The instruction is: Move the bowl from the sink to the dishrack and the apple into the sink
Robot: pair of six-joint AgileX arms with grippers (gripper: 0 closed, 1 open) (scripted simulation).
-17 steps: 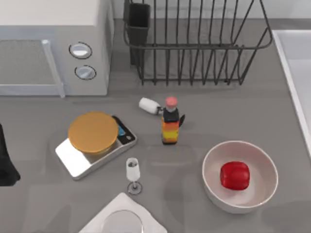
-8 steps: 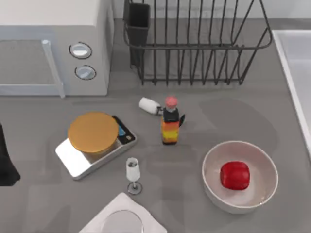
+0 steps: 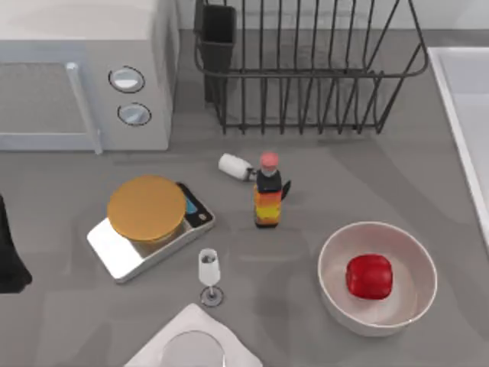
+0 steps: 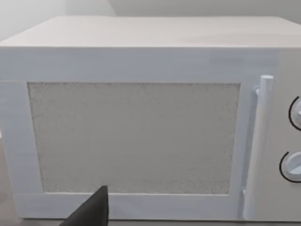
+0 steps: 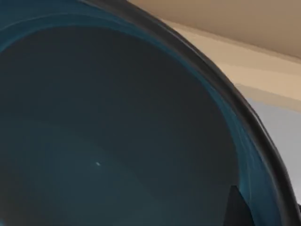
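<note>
The teal-blue bowl (image 5: 117, 132) is seen from very close in the right wrist view, its dark inside facing the camera and its rim curving across. My right gripper (image 5: 235, 209) shows as a dark tip just inside that rim. The red apple (image 3: 370, 276) lies in a large white bowl (image 3: 336, 290) at the front right of the table. The black wire dishrack (image 3: 306, 73) stands at the back with nothing in it. The pale sink (image 3: 466, 99) runs along the right edge. My left arm (image 3: 8, 264) is parked at the left edge.
A white microwave (image 3: 76, 76) fills the back left, right in front of a black part of my left gripper (image 4: 91, 212). Mid-table are a scale with an orange disc (image 3: 147, 206), a red-capped bottle (image 3: 267, 195), a small glass (image 3: 209, 271) and a lying white shaker (image 3: 234, 165).
Soft shadows on the tabletop between the bottle and the white bowl have shifted. No object in the top view has moved.
</note>
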